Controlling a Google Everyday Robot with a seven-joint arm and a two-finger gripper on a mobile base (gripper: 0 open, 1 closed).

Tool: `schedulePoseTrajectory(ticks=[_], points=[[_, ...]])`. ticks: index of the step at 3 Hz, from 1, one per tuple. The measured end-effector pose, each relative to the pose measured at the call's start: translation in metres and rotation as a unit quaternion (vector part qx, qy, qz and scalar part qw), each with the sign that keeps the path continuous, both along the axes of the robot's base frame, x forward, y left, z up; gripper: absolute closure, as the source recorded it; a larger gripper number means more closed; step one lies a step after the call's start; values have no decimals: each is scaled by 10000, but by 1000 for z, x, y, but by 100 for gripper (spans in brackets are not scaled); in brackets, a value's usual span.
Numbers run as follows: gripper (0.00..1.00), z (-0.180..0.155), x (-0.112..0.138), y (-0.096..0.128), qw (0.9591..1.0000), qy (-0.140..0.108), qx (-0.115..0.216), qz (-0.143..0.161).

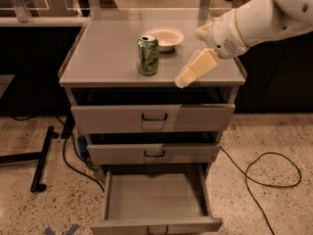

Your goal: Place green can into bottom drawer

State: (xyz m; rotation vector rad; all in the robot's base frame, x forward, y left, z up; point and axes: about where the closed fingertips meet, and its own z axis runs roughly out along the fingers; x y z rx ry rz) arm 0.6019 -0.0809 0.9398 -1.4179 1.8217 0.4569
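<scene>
The green can (148, 56) stands upright on the grey cabinet top (107, 58), just left of a white bowl (166, 37). The bottom drawer (155, 198) is pulled open and its tray looks empty. My gripper (185, 79) hangs from the white arm at the upper right, above the front right part of the cabinet top. It is to the right of the can and apart from it, holding nothing that I can see.
The top drawer (153, 117) and the middle drawer (154, 153) are a little ajar. A black cable (274, 175) loops on the floor at the right. A dark stand leg (41, 158) and cables lie on the floor at the left.
</scene>
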Motion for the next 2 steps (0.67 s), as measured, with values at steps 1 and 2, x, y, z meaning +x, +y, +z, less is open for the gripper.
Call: schedulePoseTrajectory(ticks=[1,2], points=[[0,-33,37,11,9991,-121,380,158],[0,-33,37,11,9991,-121,381,157]])
